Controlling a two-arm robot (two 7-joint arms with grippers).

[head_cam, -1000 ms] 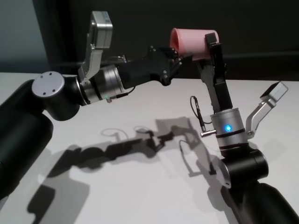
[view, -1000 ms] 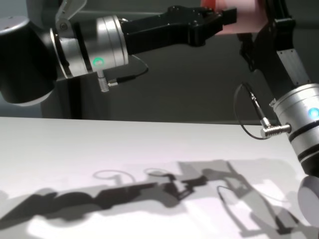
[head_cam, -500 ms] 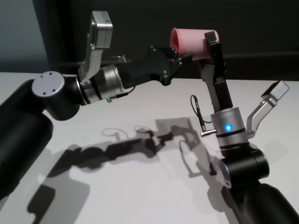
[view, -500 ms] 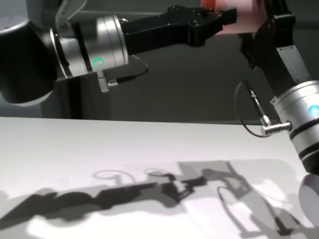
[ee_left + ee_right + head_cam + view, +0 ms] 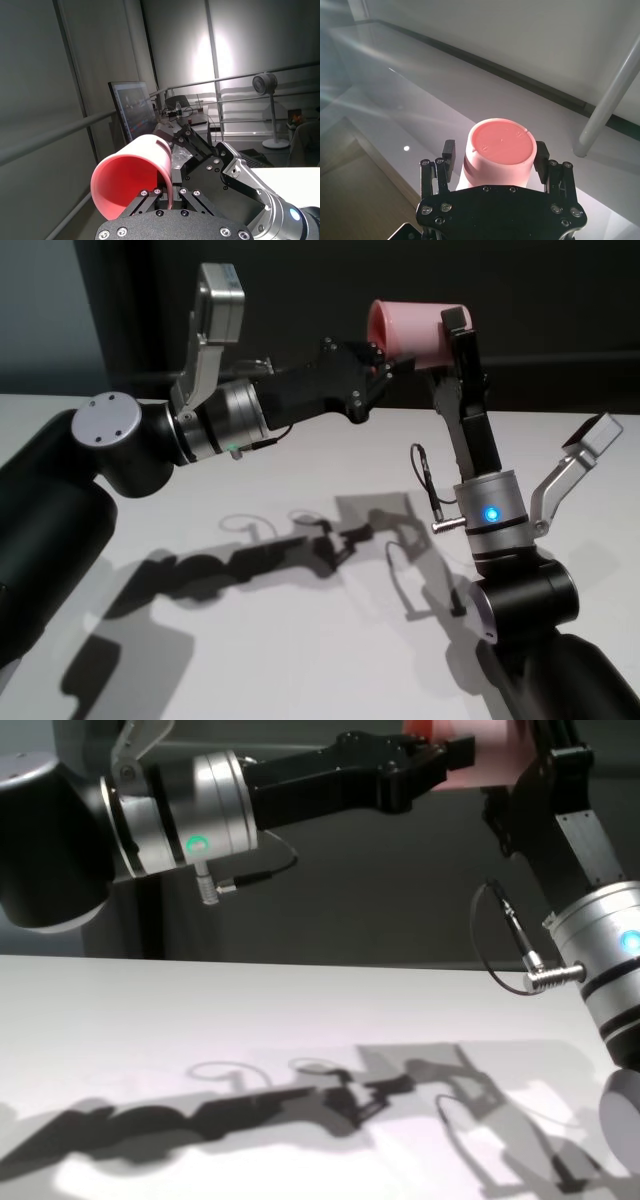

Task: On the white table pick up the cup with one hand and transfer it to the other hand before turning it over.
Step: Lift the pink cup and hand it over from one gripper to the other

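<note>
The salmon-pink cup (image 5: 405,330) lies on its side high above the white table (image 5: 300,660). My right gripper (image 5: 447,332) is open around the cup's body near its base. In the right wrist view the cup's base (image 5: 500,142) faces the camera between the two fingers (image 5: 449,156). My left gripper (image 5: 378,362) reaches in from the left and is shut on the lower wall of the rim. In the left wrist view the open mouth (image 5: 131,187) faces the camera and the rim wall sits between the fingertips (image 5: 150,194). The chest view shows only a strip of the cup (image 5: 490,762).
Both arms' shadows fall across the middle of the table (image 5: 200,1020). A dark wall stands behind the table. The right forearm (image 5: 490,510) rises steeply from the table's near right. A monitor (image 5: 131,112) and a fan (image 5: 265,82) stand far off in the room.
Almost nothing. Both arms and the cup have shifted a few pixels to the right; both grippers look the same.
</note>
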